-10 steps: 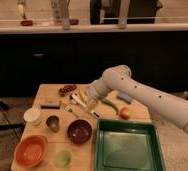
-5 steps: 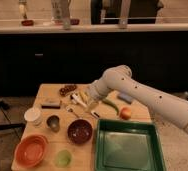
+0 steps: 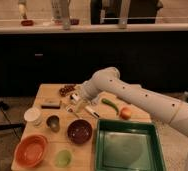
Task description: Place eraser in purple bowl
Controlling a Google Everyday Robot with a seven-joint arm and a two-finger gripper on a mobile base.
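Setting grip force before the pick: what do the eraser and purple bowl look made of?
Eraser: matte greyish top over a darker side, so maybe felt on foam or wood; unclear. Purple bowl: smooth, slightly glossy, speckled inside, probably plastic or glazed ceramic. Pincer hangs over the utensils behind the bowl.

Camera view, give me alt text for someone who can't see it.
A white robot arm reaches from the right over a wooden table, its gripper low above the table's back middle, apart from the dark eraser lying further left. The purple bowl sits near the front, between an orange bowl and a green tray.
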